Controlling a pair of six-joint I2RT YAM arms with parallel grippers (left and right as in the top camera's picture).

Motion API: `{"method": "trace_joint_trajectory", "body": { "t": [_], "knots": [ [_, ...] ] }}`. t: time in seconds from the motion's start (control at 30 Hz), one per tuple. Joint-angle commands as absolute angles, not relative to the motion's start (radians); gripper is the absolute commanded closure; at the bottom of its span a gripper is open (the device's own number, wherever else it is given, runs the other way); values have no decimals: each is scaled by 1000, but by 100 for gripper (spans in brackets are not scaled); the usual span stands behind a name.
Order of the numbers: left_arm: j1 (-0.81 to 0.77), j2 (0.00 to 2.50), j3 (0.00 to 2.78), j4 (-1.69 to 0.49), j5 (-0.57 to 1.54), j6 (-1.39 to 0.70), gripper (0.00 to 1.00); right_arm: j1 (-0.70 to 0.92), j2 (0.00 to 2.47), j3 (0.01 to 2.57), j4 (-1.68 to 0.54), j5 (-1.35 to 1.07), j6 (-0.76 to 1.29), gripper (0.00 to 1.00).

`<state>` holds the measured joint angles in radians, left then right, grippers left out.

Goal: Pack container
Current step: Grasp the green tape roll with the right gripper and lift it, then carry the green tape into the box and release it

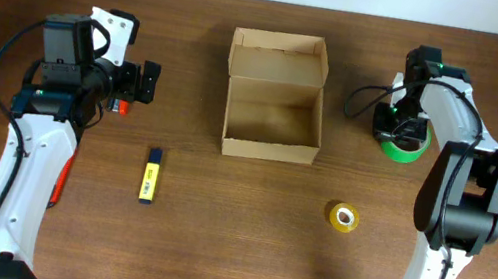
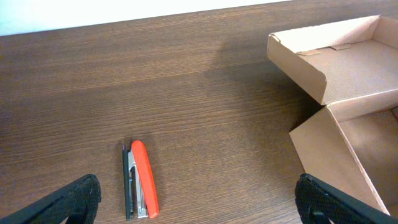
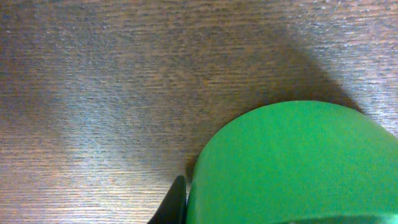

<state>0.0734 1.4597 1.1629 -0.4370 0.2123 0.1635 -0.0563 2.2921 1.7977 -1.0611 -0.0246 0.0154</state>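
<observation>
Container (image 1: 272,121), an open tan cardboard box, lies left of the right gripper (image 1: 400,124), set at a green tape roll (image 1: 402,149), grip unclear; left gripper (image 1: 144,82) gapes empty.

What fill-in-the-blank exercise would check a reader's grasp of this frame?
1. The container is open and its inside is ___.
2. The right pincer is at the ___ tape roll.
3. The red tool near the left pincer is a ___.
Missing words: empty; green; stapler.

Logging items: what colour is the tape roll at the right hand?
Green tape roll, best in right wrist view.
</observation>
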Motion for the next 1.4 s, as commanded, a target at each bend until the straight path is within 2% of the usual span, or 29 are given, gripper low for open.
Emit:
{"method": "trace_joint_trajectory", "body": {
  "t": [0.0, 0.13, 0.27, 0.43, 0.5, 0.67, 0.77, 0.97, 1.37],
  "knots": [
    [80, 1465, 1177, -438, 212, 169, 1, -52, 2295, 1822, -1093, -46, 15, 96],
    [80, 1465, 1177, -438, 198, 170, 1, -52, 2250, 1953, -1162, -45, 15, 96],
    [80, 1465, 1177, -438, 177, 170, 1, -36, 2233, 2201, -1319, -45, 15, 96],
    [80, 1465, 1177, -438, 175, 170, 1, 121, 2233, 2569, -1470, -79, -40, 96],
    [80, 1465, 1177, -438, 175, 170, 1, 196, 2233, 2629, -1482, -86, -81, 96],
    [80, 1465, 1177, -437, 171, 173, 1, 371, 2233, 2623, -1524, -144, -200, 96],
    [80, 1465, 1177, -437, 160, 174, 1, 413, 2233, 2554, -1549, -147, -203, 96],
    [80, 1465, 1177, -438, 160, 173, 1, 453, 2233, 2256, -1388, -144, -203, 96],
    [79, 1465, 1177, -438, 160, 173, 1, 453, 2234, 2006, -1184, -142, -203, 96]
  ]
}}
